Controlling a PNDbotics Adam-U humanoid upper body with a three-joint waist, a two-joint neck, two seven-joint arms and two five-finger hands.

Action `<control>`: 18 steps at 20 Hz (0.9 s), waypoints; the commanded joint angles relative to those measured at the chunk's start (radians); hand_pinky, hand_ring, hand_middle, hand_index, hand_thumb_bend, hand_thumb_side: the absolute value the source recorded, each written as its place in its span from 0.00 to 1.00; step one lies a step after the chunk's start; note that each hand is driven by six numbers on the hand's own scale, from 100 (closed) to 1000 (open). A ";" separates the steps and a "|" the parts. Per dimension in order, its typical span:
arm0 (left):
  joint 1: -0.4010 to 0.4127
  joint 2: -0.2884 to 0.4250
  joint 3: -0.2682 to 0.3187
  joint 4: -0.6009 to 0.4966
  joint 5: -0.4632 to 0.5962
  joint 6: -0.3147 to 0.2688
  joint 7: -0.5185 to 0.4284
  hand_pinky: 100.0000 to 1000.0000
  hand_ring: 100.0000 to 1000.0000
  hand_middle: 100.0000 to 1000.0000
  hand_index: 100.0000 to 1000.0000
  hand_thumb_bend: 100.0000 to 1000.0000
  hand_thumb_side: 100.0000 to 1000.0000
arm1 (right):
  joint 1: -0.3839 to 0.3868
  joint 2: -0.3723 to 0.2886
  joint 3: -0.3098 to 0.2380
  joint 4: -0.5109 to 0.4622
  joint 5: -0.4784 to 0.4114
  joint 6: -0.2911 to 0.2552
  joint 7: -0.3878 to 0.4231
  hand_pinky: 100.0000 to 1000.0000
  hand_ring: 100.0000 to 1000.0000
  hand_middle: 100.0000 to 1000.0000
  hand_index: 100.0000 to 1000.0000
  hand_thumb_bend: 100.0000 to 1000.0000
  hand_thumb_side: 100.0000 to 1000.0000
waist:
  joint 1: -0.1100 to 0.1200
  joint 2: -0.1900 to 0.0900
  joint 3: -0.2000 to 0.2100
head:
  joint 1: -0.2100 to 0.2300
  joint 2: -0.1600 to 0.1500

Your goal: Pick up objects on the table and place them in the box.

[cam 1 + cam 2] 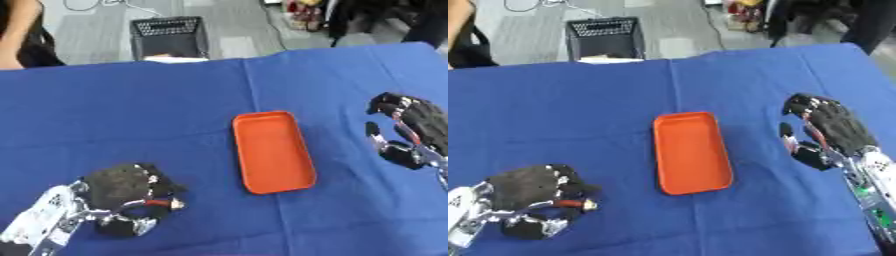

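An orange tray-like box with a low rim lies in the middle of the blue-clothed table, and nothing shows inside it. My left hand sits at the lower left, its back facing up and its fingers curled over the thumb. A small red thing with a pale tip pokes out between them toward the box; the rest of it is hidden. My right hand hovers to the right of the box, fingers relaxed and spread, holding nothing.
Beyond the table's far edge a black crate stands on the grey floor, with a white thing at the table's rim in front of it. People stand at the far corners, away from the table's things.
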 commanded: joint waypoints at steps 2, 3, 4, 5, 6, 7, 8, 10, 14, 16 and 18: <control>-0.012 0.006 0.001 -0.007 -0.007 0.009 0.004 0.74 0.62 0.52 1.00 0.00 0.25 | -0.015 -0.013 -0.009 -0.009 -0.004 -0.001 0.000 0.67 0.75 0.71 0.68 0.00 0.10 | -0.002 -0.007 -0.001 | 0.002 0.001; -0.012 0.006 0.001 -0.008 -0.008 0.010 0.004 0.74 0.62 0.51 1.00 0.00 0.25 | -0.015 -0.013 -0.009 -0.009 -0.004 0.000 0.000 0.67 0.75 0.71 0.68 0.00 0.10 | -0.002 -0.007 -0.001 | 0.002 0.001; -0.012 0.007 0.001 -0.008 -0.009 0.010 0.004 0.73 0.60 0.49 1.00 0.00 0.25 | -0.015 -0.013 -0.009 -0.009 -0.004 0.000 0.000 0.67 0.75 0.71 0.68 0.00 0.10 | -0.002 -0.008 -0.001 | 0.002 0.001; -0.012 0.008 0.001 -0.008 -0.010 0.011 0.002 0.73 0.60 0.49 1.00 0.00 0.24 | -0.015 -0.012 -0.008 -0.009 -0.004 0.000 0.000 0.67 0.75 0.71 0.68 0.00 0.10 | -0.002 -0.008 -0.002 | 0.003 0.001; -0.011 0.010 0.001 -0.008 -0.012 0.011 0.000 0.73 0.59 0.47 1.00 0.00 0.24 | -0.015 -0.012 -0.009 -0.009 -0.004 0.000 0.000 0.67 0.75 0.71 0.68 0.00 0.10 | -0.002 -0.008 -0.002 | 0.003 0.001; -0.011 0.011 0.001 -0.008 -0.013 0.011 -0.002 0.73 0.58 0.47 1.00 0.00 0.24 | -0.015 -0.012 -0.009 -0.009 -0.004 0.000 0.000 0.67 0.75 0.71 0.68 0.00 0.10 | -0.002 -0.008 -0.002 | 0.003 0.001; -0.010 0.012 0.000 -0.008 -0.016 0.010 -0.005 0.73 0.58 0.45 1.00 0.00 0.24 | -0.015 -0.012 -0.009 -0.009 -0.004 0.000 -0.001 0.67 0.75 0.71 0.68 0.00 0.10 | -0.002 -0.008 -0.002 | 0.003 0.001; -0.009 0.013 -0.001 -0.006 -0.022 0.009 -0.011 0.73 0.56 0.43 1.00 0.00 0.24 | -0.015 -0.012 -0.009 -0.009 -0.004 0.001 -0.001 0.67 0.75 0.71 0.68 0.00 0.10 | -0.002 -0.008 -0.002 | 0.004 0.001; -0.006 0.012 -0.003 -0.002 -0.031 0.006 -0.020 0.73 0.55 0.41 1.00 0.00 0.24 | -0.015 -0.012 -0.009 -0.009 -0.004 0.002 -0.002 0.67 0.75 0.71 0.68 0.00 0.10 | -0.002 -0.007 -0.003 | 0.004 0.001; -0.006 0.013 -0.005 -0.002 -0.037 0.000 -0.024 0.72 0.56 0.42 1.00 0.00 0.25 | -0.015 -0.012 -0.009 -0.010 -0.003 0.002 -0.002 0.67 0.75 0.71 0.68 0.00 0.10 | -0.002 -0.007 -0.003 | 0.005 0.001; -0.008 0.017 -0.007 -0.008 -0.050 -0.006 -0.024 0.70 0.56 0.43 1.00 0.00 0.26 | -0.016 -0.012 -0.009 -0.009 -0.003 0.001 -0.002 0.67 0.75 0.71 0.68 0.00 0.10 | -0.002 -0.007 -0.003 | 0.006 0.001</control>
